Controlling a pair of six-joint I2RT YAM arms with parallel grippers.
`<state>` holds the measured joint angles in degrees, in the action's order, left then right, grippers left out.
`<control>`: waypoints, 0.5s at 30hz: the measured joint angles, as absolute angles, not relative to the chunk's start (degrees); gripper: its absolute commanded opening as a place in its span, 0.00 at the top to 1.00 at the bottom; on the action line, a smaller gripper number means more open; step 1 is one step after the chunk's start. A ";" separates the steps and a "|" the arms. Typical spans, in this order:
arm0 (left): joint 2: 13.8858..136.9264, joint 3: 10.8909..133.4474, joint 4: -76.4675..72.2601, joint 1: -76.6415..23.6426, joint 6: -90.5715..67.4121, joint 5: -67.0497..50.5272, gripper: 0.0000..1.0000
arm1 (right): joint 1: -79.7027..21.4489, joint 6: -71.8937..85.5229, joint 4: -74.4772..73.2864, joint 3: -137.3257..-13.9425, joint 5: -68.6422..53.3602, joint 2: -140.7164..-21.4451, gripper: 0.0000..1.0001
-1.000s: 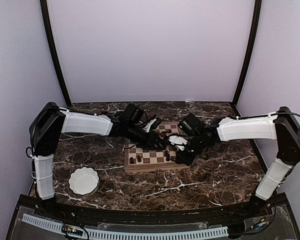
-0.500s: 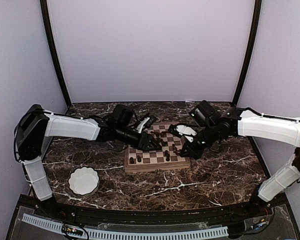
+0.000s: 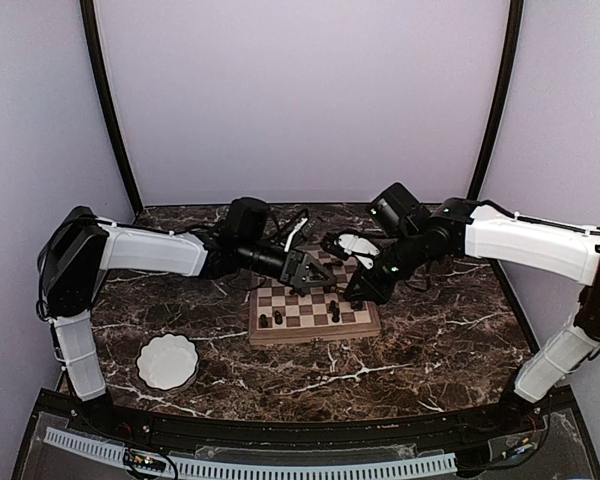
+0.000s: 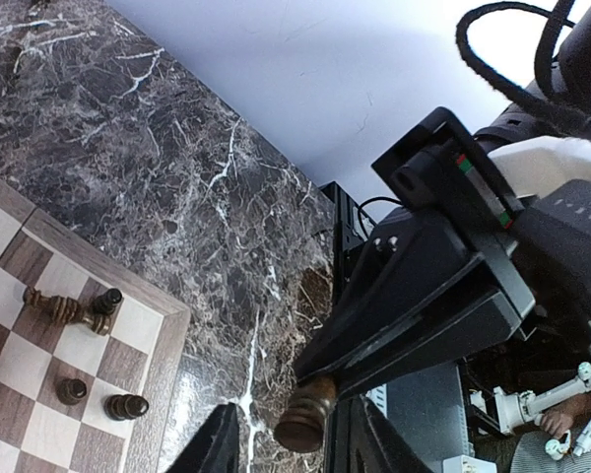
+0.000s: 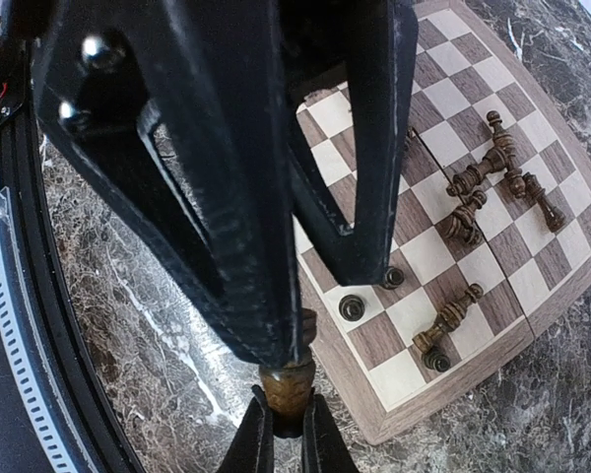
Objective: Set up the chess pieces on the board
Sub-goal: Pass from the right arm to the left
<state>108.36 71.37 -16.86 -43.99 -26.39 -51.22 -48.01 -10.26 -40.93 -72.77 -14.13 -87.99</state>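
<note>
The board lies mid-table with several dark chess pieces on it, some upright, some toppled. Both grippers meet in the air over its far right part. My right gripper is shut on the upper end of one brown chess piece; the piece's base points toward the left gripper's fingers. In the left wrist view that same piece sits between my left gripper's fingers with a gap on each side, so the left gripper is open. From above, the left gripper and right gripper nearly touch.
A white scalloped bowl stands on the marble table near the left arm's base. Toppled pieces lie near the board's corner. Black frame posts and lilac walls close in the back and sides.
Both grippers have risen from low over the board and drawn toward the back. The left jaws have widened around the piece that the right gripper grips.
</note>
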 measured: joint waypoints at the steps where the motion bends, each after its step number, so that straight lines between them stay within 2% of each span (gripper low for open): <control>1: 108.84 71.37 -16.82 -43.97 -26.85 -51.68 0.62 | -48.01 -10.26 -40.93 -72.82 -14.22 -87.99 0.95; 6: 110.08 72.01 -16.78 -43.97 -28.77 -53.76 0.66 | -48.01 -10.26 -40.93 -72.86 -14.26 -87.99 0.95; 10: 111.15 73.21 -17.10 -43.97 -29.80 -55.75 0.76 | -48.01 -10.46 -41.06 -73.41 -14.15 -88.12 0.94; 15: 112.53 74.28 -17.58 -43.86 -31.27 -58.13 0.80 | -48.01 -10.52 -41.19 -74.39 -13.96 -88.58 0.94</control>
<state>112.53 74.28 -17.58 -43.86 -31.27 -58.13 -48.01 -10.52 -41.19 -74.39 -13.96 -88.58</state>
